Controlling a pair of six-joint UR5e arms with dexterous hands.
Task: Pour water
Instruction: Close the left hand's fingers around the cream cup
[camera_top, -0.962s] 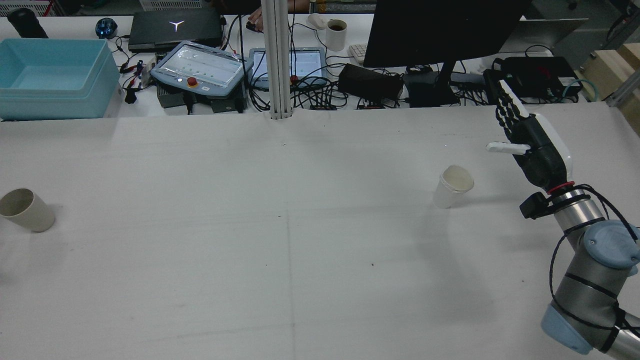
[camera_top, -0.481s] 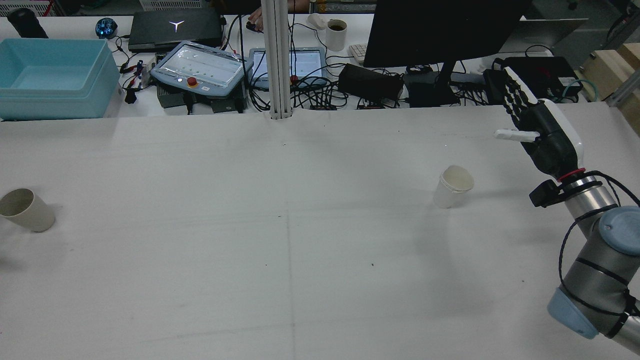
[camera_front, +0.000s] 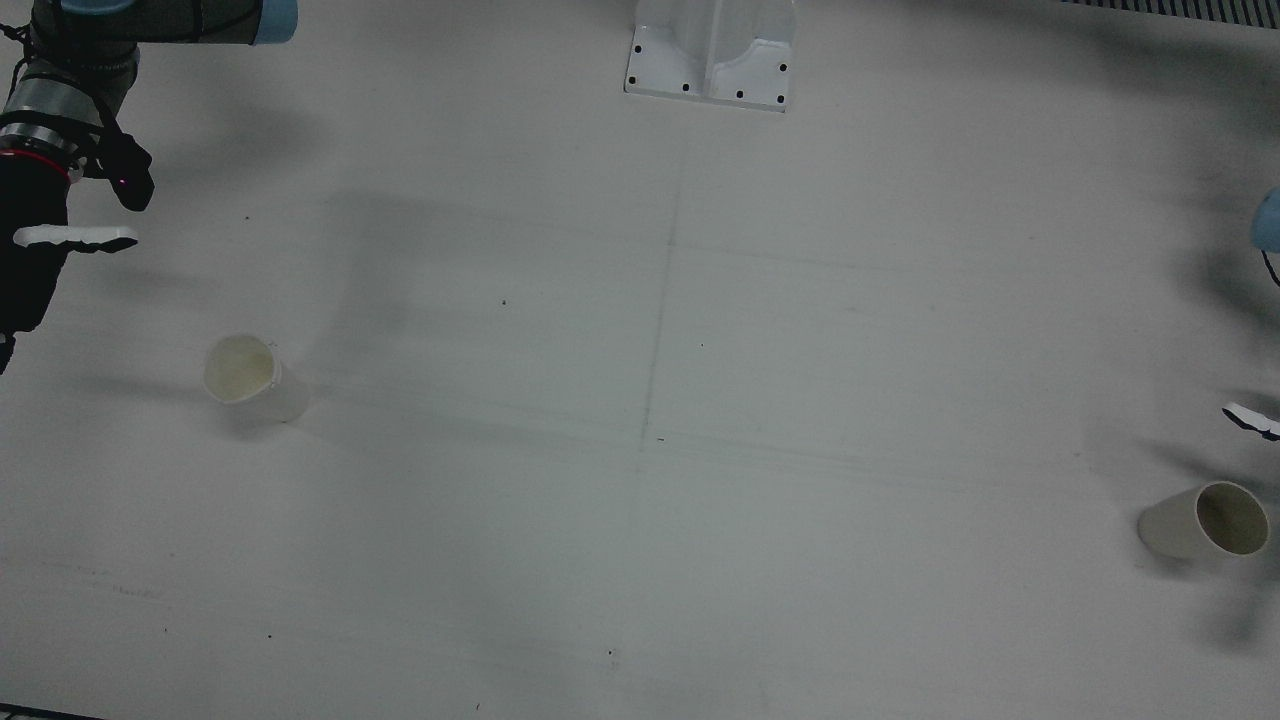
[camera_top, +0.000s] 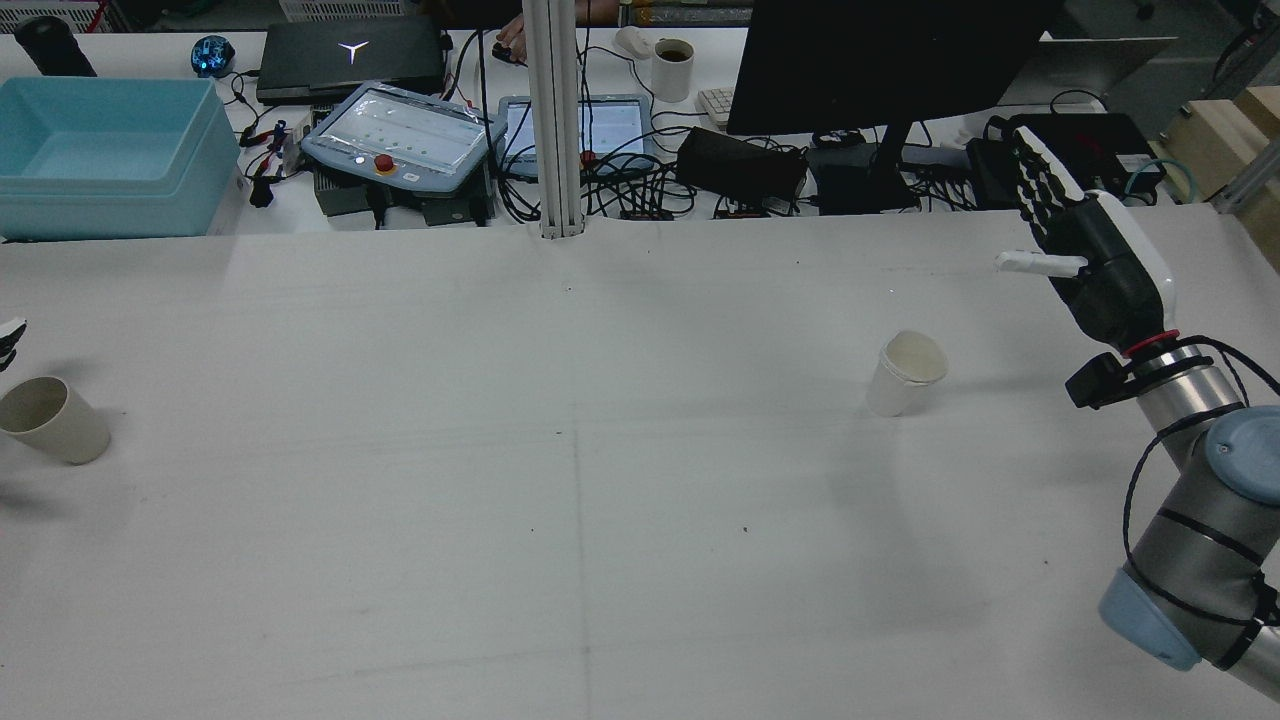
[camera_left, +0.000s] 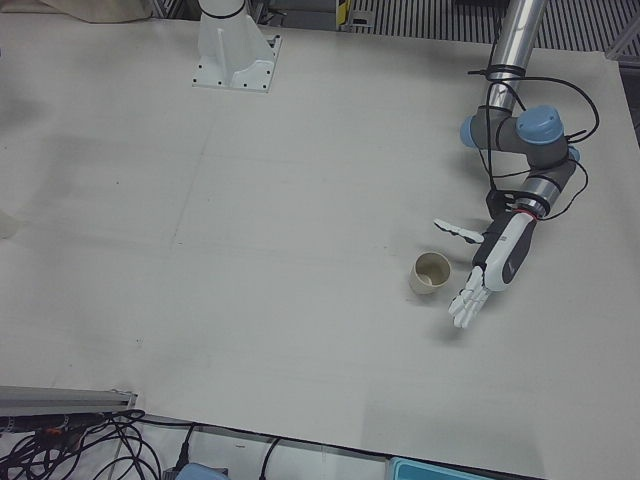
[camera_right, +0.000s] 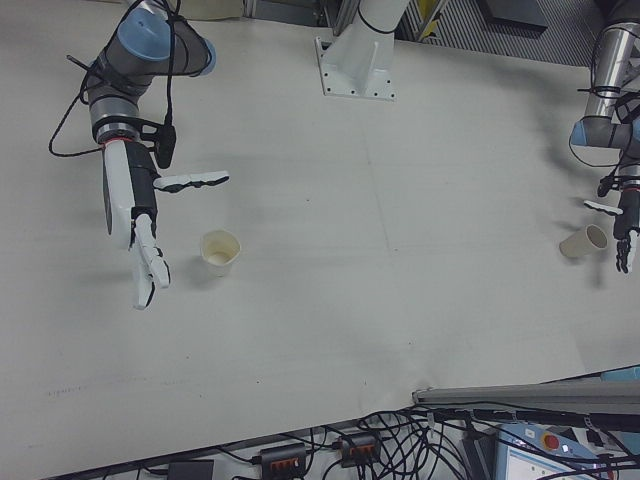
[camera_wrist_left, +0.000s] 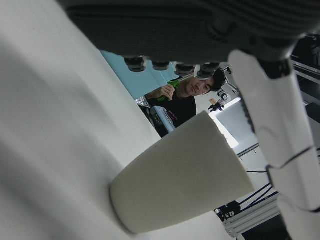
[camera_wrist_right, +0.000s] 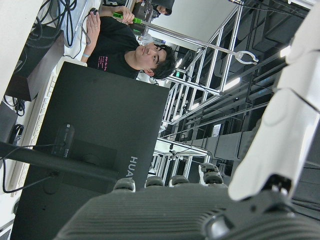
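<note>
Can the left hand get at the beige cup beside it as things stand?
Probably yes. The left hand hangs open right beside the beige cup, fingers spread, with only bare table between them and nothing else near.

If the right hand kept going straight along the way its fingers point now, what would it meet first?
Likely nothing on the table: the open right hand points past the white cup, toward the black monitor on the desk beyond. Depth is unclear.

I see a matt beige cup (camera_left: 431, 272), a paper-like white cup (camera_top: 905, 372) and a matt (faintly scuffed) table (camera_top: 600, 480); both hands look like glossy plastic.
</note>
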